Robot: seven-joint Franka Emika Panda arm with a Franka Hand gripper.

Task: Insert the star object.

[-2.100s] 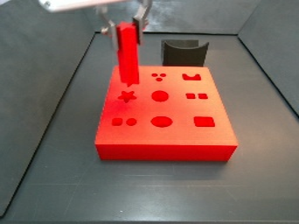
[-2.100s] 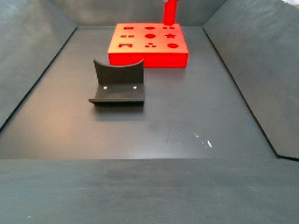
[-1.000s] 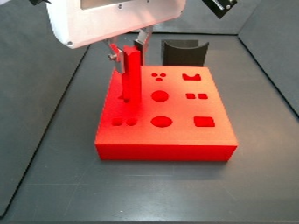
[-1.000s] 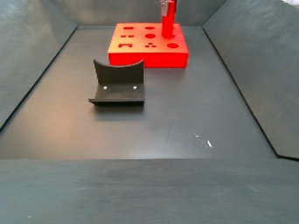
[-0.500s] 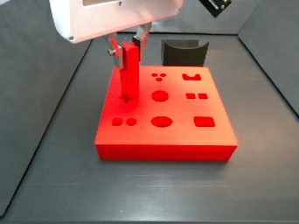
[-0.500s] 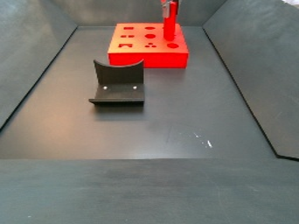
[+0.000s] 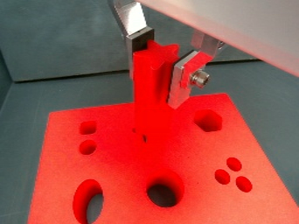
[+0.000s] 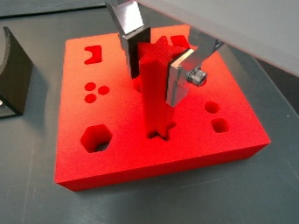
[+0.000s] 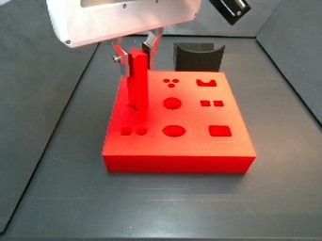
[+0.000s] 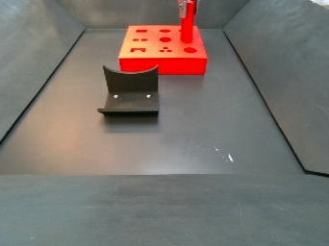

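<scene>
The star object [image 8: 155,92] is a long red peg with a star-shaped top, standing upright. Its lower end is at the mouth of the star-shaped hole of the flat red block [image 8: 117,149]. My gripper [image 8: 156,61] is shut on the peg's upper part, with silver fingers [image 8: 181,80] on both sides. Both wrist views show this; in a wrist view the peg [image 7: 149,96] meets the block [image 7: 105,175] at its base. In a side view the peg [image 9: 134,83] stands at the block's [image 9: 189,151] left side under my gripper [image 9: 134,56]. In a side view it stands at the block's far right [image 10: 188,24].
The dark L-shaped fixture [image 10: 129,92] stands on the grey floor apart from the block; it also shows behind the block in a side view [image 9: 199,55]. The block has several other shaped holes. Sloped grey walls enclose the floor.
The peg has gone down from above the block to the mouth of the star hole, and my gripper has come down with it. In the last half second it sank slightly further.
</scene>
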